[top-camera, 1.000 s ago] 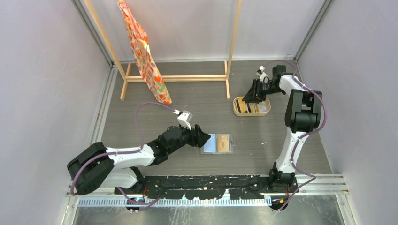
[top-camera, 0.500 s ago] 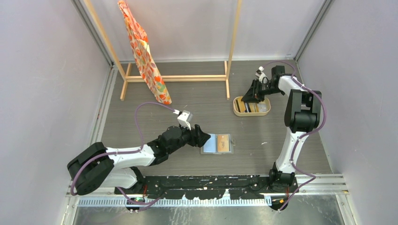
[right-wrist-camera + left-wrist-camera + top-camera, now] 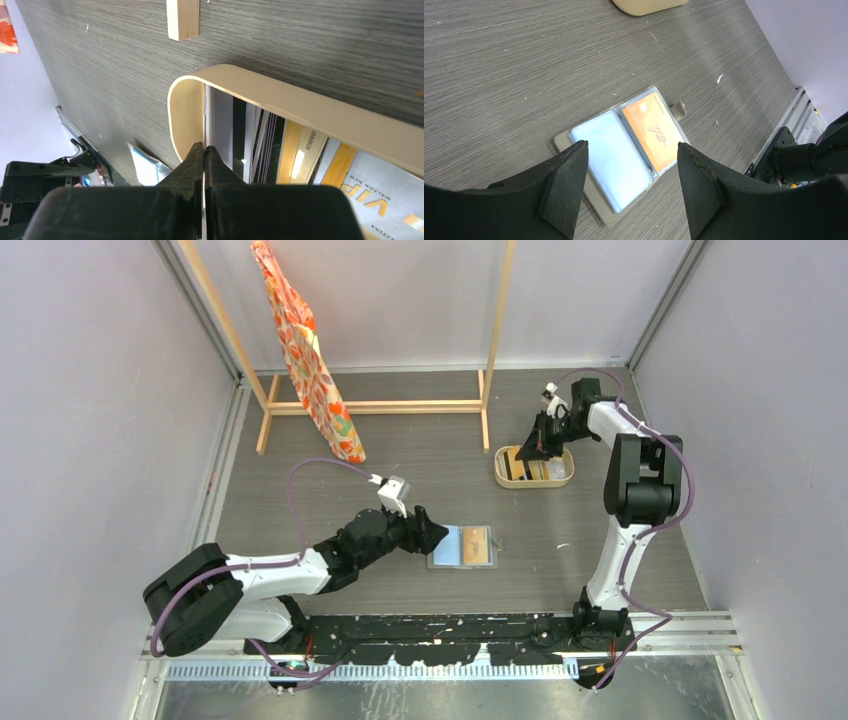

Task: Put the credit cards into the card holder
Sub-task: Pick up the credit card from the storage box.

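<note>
Card holder: the card holder (image 3: pixel 463 547) lies open and flat on the table (image 3: pixel 400 470), near the middle of the top view, pockets facing up
Done so far: one orange card (image 3: pixel 653 131) sits in the pocket on the card holder's 3 o'clock side (top view); the 9 o'clock pocket shows only pale blue, no card seen in it
Left to do: the remaining credit cards (image 3: pixel 300 150) are packed in the beige tray (image 3: pixel 300 102), at about 1 o'clock from the card holder and well apart from it; several, exact count not readable
Left gripper: the left gripper (image 3: pixel 632 146) hovers at the card holder's 9 o'clock edge, jaws wide, nothing between them
Right gripper: the right gripper (image 3: pixel 204 149) is down in the tray at its 9 o'clock end, just beside the end wall, jaws pressed together at the edge of a pale card; I cannot tell whether a card edge is pinched between them
Step in hand (judgement): picking the next card out of the tray
Progress (judgement): early, with one card in and most of the stack to go
Risk (judgement): cards stand tight on edge, so the tips may slip off or drag a neighbour
</note>
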